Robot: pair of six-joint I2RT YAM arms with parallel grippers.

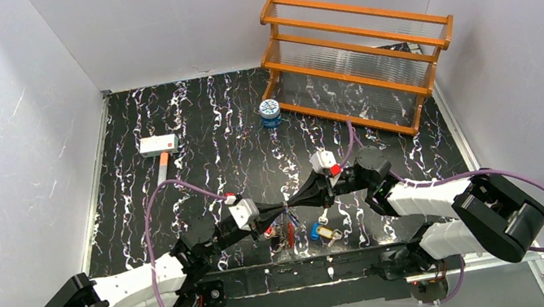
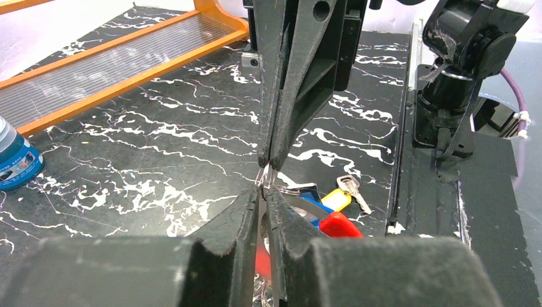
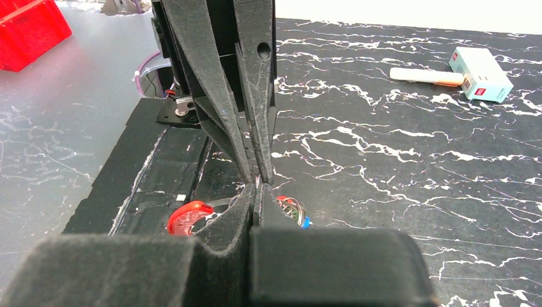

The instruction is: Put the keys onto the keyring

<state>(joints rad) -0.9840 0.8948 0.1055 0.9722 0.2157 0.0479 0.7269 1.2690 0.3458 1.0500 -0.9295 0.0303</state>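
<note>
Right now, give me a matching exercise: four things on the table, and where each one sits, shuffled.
Things: 1 tin; 2 rack; 3 white box; 4 yellow key.
Places: a left side; b near edge, centre; c far right corner; d by the rack's left end.
Pairs: 1-d; 2-c; 3-a; 4-b.

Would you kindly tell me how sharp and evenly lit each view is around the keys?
Top external: even light, sharp, though the keys look tiny on the white-veined table. Left wrist: left gripper's fingers dark and soft up close, keys beyond crisp, glare on the far tabletop. Right wrist: right gripper's fingers blurred in front, table behind sharp.
</note>
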